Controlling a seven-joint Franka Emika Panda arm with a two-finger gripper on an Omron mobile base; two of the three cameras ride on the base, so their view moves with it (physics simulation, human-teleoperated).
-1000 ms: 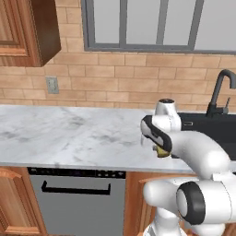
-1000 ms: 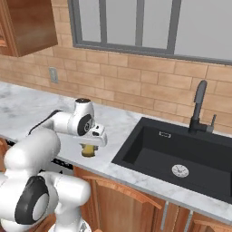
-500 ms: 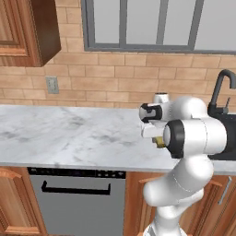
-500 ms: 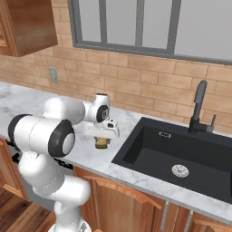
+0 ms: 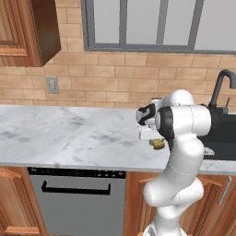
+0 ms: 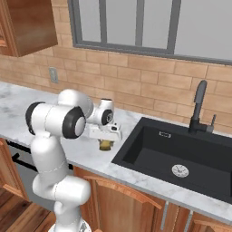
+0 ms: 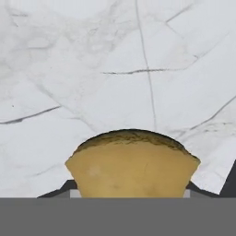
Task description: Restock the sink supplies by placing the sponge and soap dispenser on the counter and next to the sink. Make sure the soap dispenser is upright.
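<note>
The gripper (image 6: 105, 143) pinches the tan sponge (image 7: 132, 163) just above the counter (image 5: 69, 138) left of the sink (image 6: 181, 156); lower it flat before letting go.

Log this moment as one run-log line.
tool: shut on sponge | position: above counter, left of sink | sponge: not yet set down

Sponge (image 7: 132, 162): tan-yellow, rounded edge, held just above the marbled surface (image 6: 86, 152), near the left rim of the black sink (image 6: 181, 158).
</note>
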